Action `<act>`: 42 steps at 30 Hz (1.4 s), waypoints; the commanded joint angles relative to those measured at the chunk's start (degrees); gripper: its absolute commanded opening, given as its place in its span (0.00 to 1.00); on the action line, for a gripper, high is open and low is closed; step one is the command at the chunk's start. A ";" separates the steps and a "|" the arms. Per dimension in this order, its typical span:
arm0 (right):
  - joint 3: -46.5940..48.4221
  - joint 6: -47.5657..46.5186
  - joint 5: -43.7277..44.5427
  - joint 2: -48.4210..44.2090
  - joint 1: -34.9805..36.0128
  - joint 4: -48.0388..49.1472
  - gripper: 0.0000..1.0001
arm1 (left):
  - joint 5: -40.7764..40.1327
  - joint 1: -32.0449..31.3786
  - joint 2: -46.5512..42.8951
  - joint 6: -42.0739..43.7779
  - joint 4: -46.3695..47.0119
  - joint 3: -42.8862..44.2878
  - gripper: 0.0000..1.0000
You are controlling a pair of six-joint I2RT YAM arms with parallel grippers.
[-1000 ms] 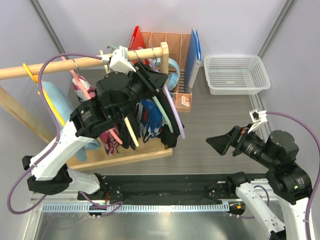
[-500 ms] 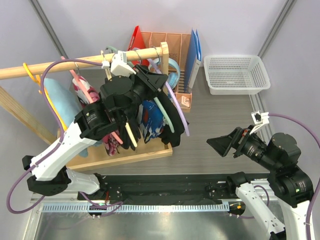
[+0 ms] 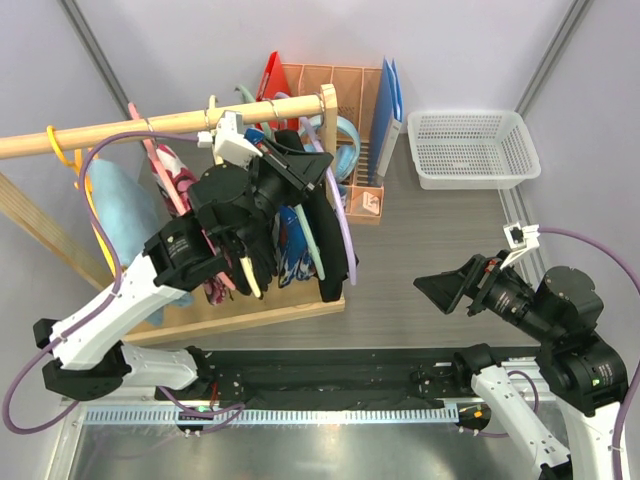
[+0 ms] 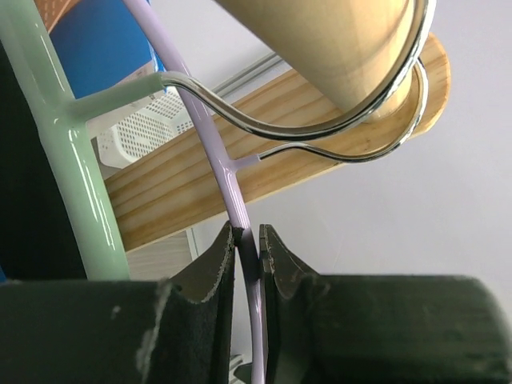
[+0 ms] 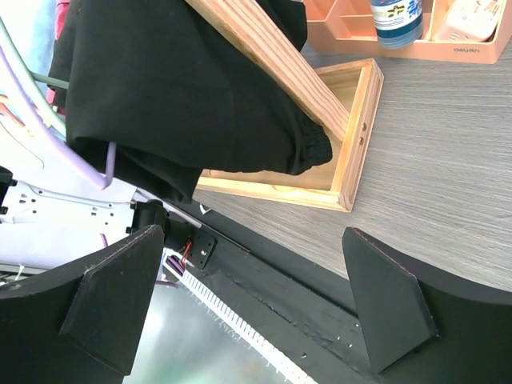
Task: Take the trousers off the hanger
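The black trousers (image 3: pixel 332 245) hang over a lilac hanger (image 3: pixel 348 228) whose hook sits on the wooden rail (image 3: pixel 150 128). My left gripper (image 3: pixel 303 166) is shut on the lilac hanger's thin arm (image 4: pixel 234 192), just below the rail (image 4: pixel 336 48), with the fingers (image 4: pixel 210 276) pinching it. The blue printed trousers (image 3: pixel 296 242) hang beside them on a green hanger (image 4: pixel 74 184). My right gripper (image 3: pixel 447 288) is open and empty, above the table to the right of the rack; in the right wrist view it (image 5: pixel 256 298) faces the black trousers (image 5: pixel 176 96).
A pink floral garment (image 3: pixel 180 175) and a light-blue cloth (image 3: pixel 110 200) hang further left on the rail. The rack's wooden base frame (image 5: pixel 352 136) lies on the table. An orange desk organiser (image 3: pixel 340 90) and a white basket (image 3: pixel 470 150) stand at the back right.
My left gripper has closed and the lilac hanger with the black trousers has swung back toward the rack. The right gripper has barely moved.
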 commanded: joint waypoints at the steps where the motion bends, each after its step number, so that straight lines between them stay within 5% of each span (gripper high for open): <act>1: 1.87 0.64 -0.43 0.02 -0.19 0.77 1.00 | 2.83 0.29 -3.45 3.02 6.53 -0.26 0.00; 11: 1.43 0.47 0.01 0.89 -0.10 1.03 1.00 | 8.62 0.29 -6.18 7.33 8.47 2.37 0.00; 42: 4.06 -2.61 4.14 2.04 -0.10 -5.21 1.00 | 25.41 0.29 -25.07 -4.27 -9.37 -3.59 0.00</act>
